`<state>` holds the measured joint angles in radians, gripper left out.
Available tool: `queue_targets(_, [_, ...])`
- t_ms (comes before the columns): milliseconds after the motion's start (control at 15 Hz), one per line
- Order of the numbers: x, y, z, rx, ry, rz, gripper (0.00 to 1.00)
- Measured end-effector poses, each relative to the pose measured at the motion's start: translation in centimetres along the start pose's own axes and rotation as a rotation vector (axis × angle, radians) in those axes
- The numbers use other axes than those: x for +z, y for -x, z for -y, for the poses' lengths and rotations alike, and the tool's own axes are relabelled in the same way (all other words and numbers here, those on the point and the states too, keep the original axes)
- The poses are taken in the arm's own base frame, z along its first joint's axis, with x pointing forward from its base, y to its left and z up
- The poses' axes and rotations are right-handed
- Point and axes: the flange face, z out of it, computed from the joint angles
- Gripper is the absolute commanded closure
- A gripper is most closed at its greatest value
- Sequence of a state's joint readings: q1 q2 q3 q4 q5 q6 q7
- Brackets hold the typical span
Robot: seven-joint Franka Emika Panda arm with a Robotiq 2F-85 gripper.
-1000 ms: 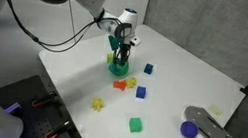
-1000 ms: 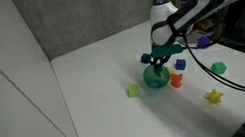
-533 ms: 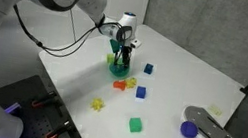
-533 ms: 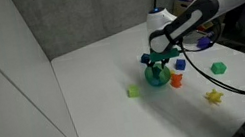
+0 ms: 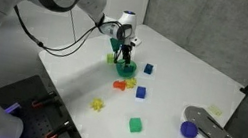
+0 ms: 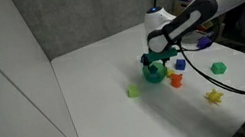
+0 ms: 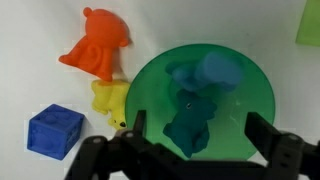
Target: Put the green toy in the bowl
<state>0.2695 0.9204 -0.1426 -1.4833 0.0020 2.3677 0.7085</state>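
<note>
In the wrist view the teal-green bowl [image 7: 252,88] fills the middle. The dark green toy [image 7: 190,124] lies inside it, beside a blue piece [image 7: 216,70]. My gripper [image 7: 199,127] hangs just above the bowl, open, with one finger on each side of the toy and not touching it. In both exterior views the gripper [image 5: 121,54] [image 6: 154,59] stands over the bowl [image 5: 125,69] [image 6: 153,72] at the far side of the white table.
Beside the bowl lie an orange toy [image 7: 97,50], a yellow toy [image 7: 111,99] and a blue cube [image 7: 54,132]. Further out are a bright green cube [image 5: 135,125], a yellow toy [image 5: 99,103], a purple dish [image 5: 189,130] and a pale yellow-green piece [image 6: 134,91].
The jaws have gone from shut to open over the bowl. The green toy has left the fingers and now lies in the bowl.
</note>
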Motion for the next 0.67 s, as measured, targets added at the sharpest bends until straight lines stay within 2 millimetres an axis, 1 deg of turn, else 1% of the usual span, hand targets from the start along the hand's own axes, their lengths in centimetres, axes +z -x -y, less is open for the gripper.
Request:
queue_targets(200, [-1.4,-0.3,0.1,-0.004,-0.004,0.0,0.0])
queue_targets(400, [-3.6,-0.7,0.0,-0.016,-0.014,-0.001,0.0])
queue_targets(667, [-6.0,-0.7,-1.5,-0.042,-0.021,0.005,0.0])
